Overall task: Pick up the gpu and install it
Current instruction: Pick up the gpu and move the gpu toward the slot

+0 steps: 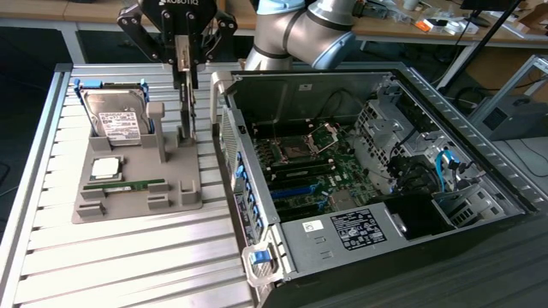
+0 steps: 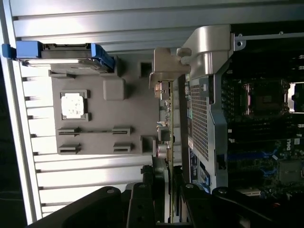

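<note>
Silver hard drive (image 1: 115,115) and open black computer case (image 1: 317,86) flanking, thin green gpu (image 1: 188,109) upright, long axis vertical, black gripper (image 1: 184,64), jaws clamped on its top.

Robotics lab: slatted aluminium table (image 1: 128,256), opened computer case (image 1: 317,83), cluttered wooden workbenches (image 1: 389,29) behind.

Table (image 1: 128,256): ribbed aluminium slats, silver; bright bands of glare lay across its near part.
Desks: two, with pale wood tops, stood along the far side. One (image 1: 38,9) was at the exterior view's left, the other (image 1: 479,35) at its right and cluttered with small items.
Pole (image 1: 495,29): black, slanted, crossed the right desk.
Frame (image 1: 522,77): aluminium profile, stood at the right edge.
Floor (image 1: 25,64): dark, lay in shadow under the desks.
</note>
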Robot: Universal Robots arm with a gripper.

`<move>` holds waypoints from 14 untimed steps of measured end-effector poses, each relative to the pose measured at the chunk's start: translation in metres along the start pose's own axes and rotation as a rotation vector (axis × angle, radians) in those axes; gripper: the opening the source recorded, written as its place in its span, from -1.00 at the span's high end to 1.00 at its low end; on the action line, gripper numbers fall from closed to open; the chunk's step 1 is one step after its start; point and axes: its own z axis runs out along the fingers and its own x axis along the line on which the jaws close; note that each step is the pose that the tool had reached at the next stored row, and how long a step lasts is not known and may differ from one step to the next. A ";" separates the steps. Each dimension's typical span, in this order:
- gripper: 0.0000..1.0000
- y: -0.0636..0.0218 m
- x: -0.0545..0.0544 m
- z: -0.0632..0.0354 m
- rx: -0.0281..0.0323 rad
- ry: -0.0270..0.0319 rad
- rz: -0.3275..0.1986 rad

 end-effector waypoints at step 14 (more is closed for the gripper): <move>0.47 -0.0076 -0.001 -0.0127 -0.0471 0.0033 0.001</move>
